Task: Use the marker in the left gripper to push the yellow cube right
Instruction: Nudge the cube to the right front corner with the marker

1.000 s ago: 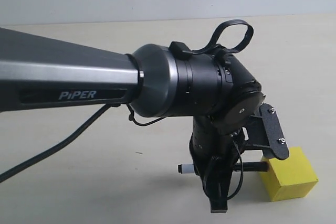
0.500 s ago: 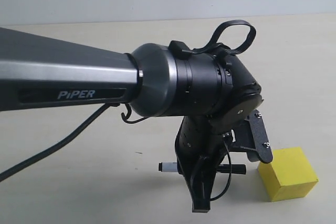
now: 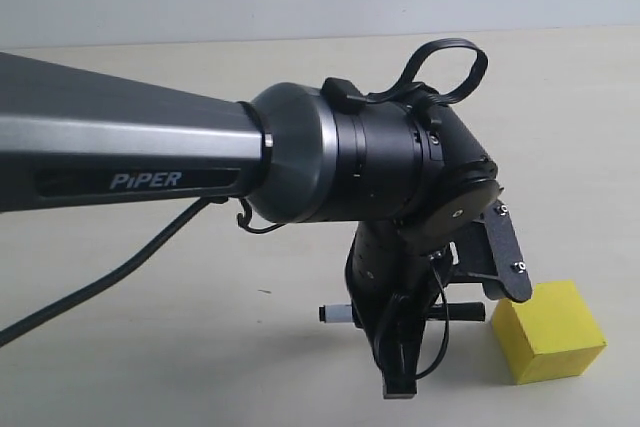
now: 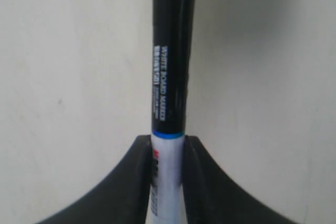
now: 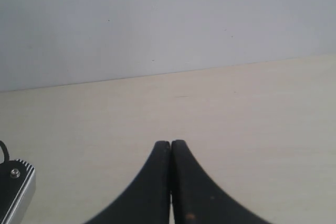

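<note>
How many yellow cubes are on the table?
1. The bright yellow solid cube sits at the exterior view's lower right, beside the black-and-grey arm, which may hide others.

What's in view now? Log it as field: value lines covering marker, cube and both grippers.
marker: level, black cap pointing toward yellow cube
yellow cube: on table, just right of the cap's tip; contact unclear
left gripper: shut on marker
right gripper: shut, empty

We list: yellow cube (image 3: 550, 332), plain bright yellow; marker (image 4: 170, 77), black cap lettered white, blue ring, white barrel; left gripper (image 4: 167, 141), black; arm (image 3: 120, 127), grey and black, pale lettering; table (image 3: 200, 347), pale beige.
</note>
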Motion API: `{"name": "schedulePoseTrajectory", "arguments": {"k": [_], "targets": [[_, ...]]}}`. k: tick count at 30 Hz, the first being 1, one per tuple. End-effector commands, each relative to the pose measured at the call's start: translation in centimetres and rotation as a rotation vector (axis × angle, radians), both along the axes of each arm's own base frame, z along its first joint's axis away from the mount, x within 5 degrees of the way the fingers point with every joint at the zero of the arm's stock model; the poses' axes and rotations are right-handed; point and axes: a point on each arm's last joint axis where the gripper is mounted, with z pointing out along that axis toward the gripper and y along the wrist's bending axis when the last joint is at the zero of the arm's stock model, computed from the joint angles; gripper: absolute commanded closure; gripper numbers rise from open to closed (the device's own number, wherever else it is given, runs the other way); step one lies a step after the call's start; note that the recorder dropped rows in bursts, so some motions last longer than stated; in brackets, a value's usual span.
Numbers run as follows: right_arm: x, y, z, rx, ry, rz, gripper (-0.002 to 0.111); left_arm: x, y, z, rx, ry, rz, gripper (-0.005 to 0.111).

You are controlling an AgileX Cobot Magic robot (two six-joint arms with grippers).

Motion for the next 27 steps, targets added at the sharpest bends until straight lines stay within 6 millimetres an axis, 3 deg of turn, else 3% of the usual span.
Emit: {"name": "schedulePoseTrajectory", "arguments": {"k": [1,7,15,27], "targets": [[0.0,0.0,-0.1,-0.007,-0.005,-0.003,0.108,0.1,-1.1,0.7,-0.124,-0.027,0.001,0.107],[0.0,0.0,-0.1,-0.007,-0.005,-0.003,0.108,0.1,-1.9,0.7,-0.211,-0.028,-0.035,0.107],[0.0,0.0,-0.1,-0.007,-0.005,-0.003,0.108,1.0,0.5,1.1,-0.056,0.035,0.032,0.107],[0.0,0.0,-0.1,-0.007,-0.005,-0.003,0.108,0.3,0.3,1.0,-0.054,0.079,0.053,0.107]]}}
